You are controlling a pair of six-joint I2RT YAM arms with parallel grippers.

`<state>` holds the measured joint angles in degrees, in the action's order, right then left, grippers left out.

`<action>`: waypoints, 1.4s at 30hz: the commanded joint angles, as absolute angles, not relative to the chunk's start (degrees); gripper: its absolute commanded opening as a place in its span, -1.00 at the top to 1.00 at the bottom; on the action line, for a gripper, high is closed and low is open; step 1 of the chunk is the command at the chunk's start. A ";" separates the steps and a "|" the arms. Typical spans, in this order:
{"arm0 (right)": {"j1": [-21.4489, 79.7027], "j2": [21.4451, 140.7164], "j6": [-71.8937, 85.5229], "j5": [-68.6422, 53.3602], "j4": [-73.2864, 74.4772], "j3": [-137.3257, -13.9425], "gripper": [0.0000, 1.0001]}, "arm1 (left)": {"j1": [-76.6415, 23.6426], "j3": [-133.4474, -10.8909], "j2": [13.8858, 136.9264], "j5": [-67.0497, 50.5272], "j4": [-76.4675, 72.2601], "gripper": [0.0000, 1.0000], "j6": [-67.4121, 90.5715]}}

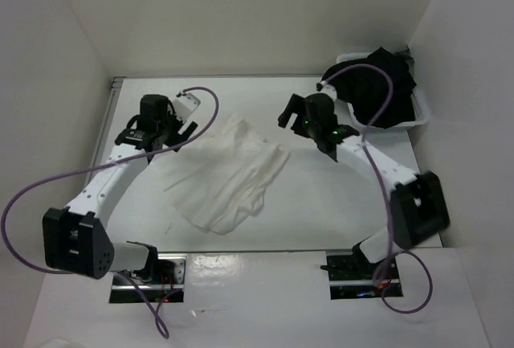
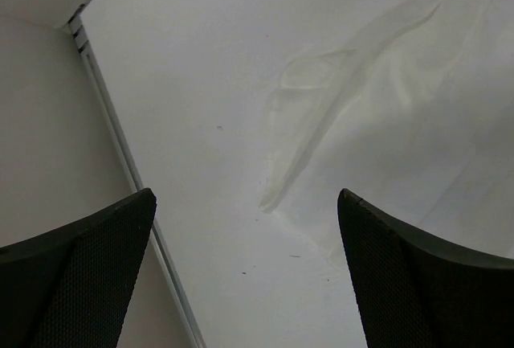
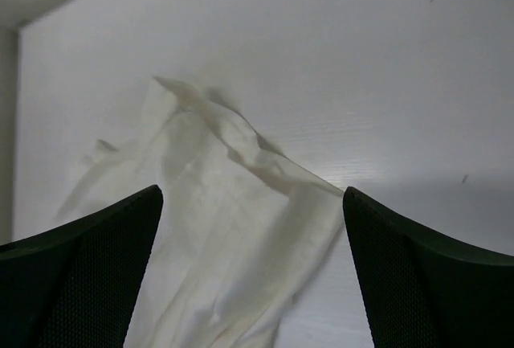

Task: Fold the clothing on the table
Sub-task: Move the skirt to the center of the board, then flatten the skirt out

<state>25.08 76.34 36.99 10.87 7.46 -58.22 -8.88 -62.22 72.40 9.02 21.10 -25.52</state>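
Note:
The clothing is a thin white wrinkled garment lying loosely bunched on the table, left of centre. My left gripper hovers at its far left corner, open, with bare table between the fingers. In the left wrist view the clothing fills the upper right, ahead of the left gripper. My right gripper hangs open just off the garment's far right corner. In the right wrist view the clothing lies below and between the spread fingers of the right gripper, which hold nothing.
A white bin at the back right holds a black garment. A metal rail runs along the table's left edge, close to the left gripper, and shows in the left wrist view as well. White walls enclose the table.

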 commanded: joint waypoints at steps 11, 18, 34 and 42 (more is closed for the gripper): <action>20.83 98.60 40.96 -3.07 1.76 -52.99 -0.73 | -5.45 -61.45 95.17 13.35 9.94 -0.99 -30.50; 21.36 99.15 42.62 -5.98 3.69 -51.07 -0.52 | -4.31 -59.50 101.78 15.56 4.49 -0.99 -32.70; 24.69 84.01 50.54 0.10 10.65 -46.23 -0.29 | -3.25 -67.22 106.43 12.66 9.05 0.72 -25.22; 25.22 99.22 51.24 -1.85 8.88 -52.38 -0.25 | -3.87 -80.16 103.38 10.72 16.25 -0.93 -23.12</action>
